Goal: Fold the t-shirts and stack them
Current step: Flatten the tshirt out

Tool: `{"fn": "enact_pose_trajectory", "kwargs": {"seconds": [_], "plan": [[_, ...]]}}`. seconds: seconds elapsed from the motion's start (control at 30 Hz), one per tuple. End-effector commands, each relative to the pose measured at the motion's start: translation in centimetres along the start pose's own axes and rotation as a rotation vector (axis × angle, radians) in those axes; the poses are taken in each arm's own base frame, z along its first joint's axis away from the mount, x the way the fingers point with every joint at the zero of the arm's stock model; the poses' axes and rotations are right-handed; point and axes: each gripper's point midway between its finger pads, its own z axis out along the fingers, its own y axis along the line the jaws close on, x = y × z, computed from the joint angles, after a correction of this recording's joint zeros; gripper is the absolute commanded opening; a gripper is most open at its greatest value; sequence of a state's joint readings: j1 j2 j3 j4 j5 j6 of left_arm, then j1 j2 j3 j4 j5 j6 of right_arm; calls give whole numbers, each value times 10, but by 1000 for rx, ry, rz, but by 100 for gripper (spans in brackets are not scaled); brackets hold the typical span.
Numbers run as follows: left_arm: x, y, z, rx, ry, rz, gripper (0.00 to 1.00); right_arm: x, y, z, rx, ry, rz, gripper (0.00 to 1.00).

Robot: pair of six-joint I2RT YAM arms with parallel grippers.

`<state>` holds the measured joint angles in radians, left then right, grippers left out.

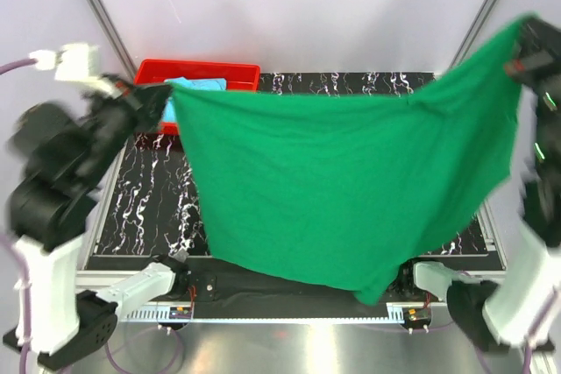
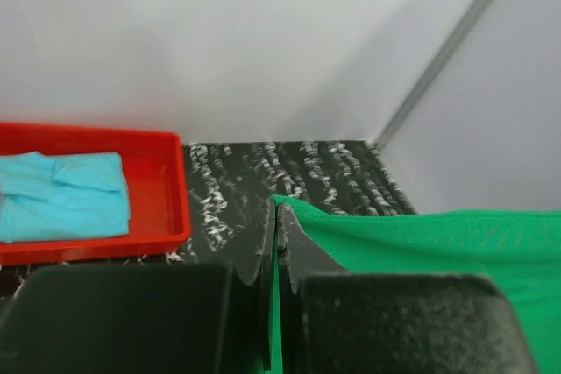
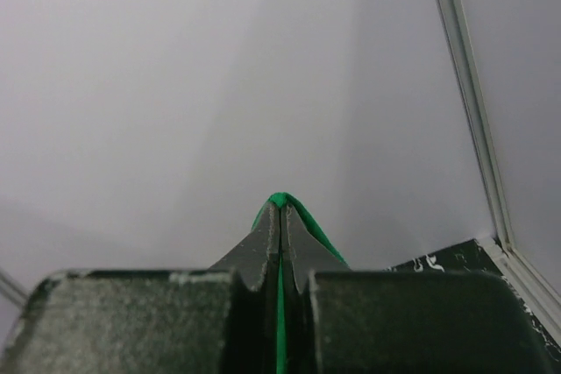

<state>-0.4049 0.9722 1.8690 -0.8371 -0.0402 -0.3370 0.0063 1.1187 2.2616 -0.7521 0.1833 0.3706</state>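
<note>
Over table (image 1: 140, 208), raised left gripper (image 1: 165, 95) and right gripper (image 1: 517, 64) clamp green t-shirt (image 1: 351, 181).

Lit brightly and evenly from overhead, with a faint lilac cast on the white walls. Dull sheen along the metal strip (image 1: 263, 339) at the near edge. Smeared by motion at the left arm (image 1: 61, 155) and right arm (image 1: 539, 155), and at the far right corner of the green shirt (image 1: 351, 181). Badly out of focus and nearly black at the close left fingers (image 2: 298, 251) and right fingers (image 3: 259, 256). Slightly soft at the red tray (image 2: 166, 199). Gently shaded across the wall in the right wrist view.
</note>
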Motion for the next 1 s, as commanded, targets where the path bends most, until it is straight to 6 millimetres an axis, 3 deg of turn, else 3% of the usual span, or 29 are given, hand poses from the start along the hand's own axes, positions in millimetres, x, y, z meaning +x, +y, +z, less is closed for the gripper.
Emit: {"fn": "enact_pose_trajectory", "kwargs": {"seconds": [0.0, 0.07, 0.1, 0.13, 0.2, 0.23, 0.27, 0.3, 0.33, 0.37, 0.4, 0.43, 0.5, 0.53, 0.73, 0.97], "plan": [[38, 34, 59, -154, 77, 38, 0, 67, -26, 98, 87, 38, -85, 0], [79, 53, 88, -206, 170, 69, 0, 113, -39, 135, 100, 101, -110, 0], [88, 59, 101, -225, 175, 75, 0, 136, -47, 152, 112, 117, -118, 0], [108, 73, 119, -267, 224, 87, 0, 169, -71, 175, 160, 162, -142, 0], [156, 98, 150, -322, 333, 109, 0, 208, -93, 199, 193, 201, -139, 0], [174, 114, 160, -361, 373, 114, 0, 245, -114, 215, 226, 254, -142, 0], [188, 124, 171, -377, 400, 121, 0, 261, -125, 225, 235, 267, -141, 0], [220, 139, 188, -404, 471, 130, 0, 278, -134, 232, 247, 287, -143, 0], [234, 153, 196, -433, 505, 136, 0, 317, -155, 244, 264, 350, -121, 0], [246, 164, 203, -468, 528, 146, 0, 329, -158, 252, 255, 360, -115, 0], [274, 179, 214, -497, 589, 146, 0, 346, -164, 258, 261, 388, -121, 0], [278, 187, 221, -516, 594, 143, 0, 389, -182, 264, 278, 460, -115, 0], [294, 207, 226, -598, 627, 153, 0, 409, -185, 270, 280, 502, -88, 0], [291, 213, 228, -619, 619, 140, 0, 432, -190, 271, 269, 545, -71, 0], [302, 220, 238, -609, 652, 158, 0, 466, -201, 266, 275, 600, -40, 0], [325, 216, 233, -566, 705, 129, 0, 482, -218, 260, 281, 658, -48, 0]]}}
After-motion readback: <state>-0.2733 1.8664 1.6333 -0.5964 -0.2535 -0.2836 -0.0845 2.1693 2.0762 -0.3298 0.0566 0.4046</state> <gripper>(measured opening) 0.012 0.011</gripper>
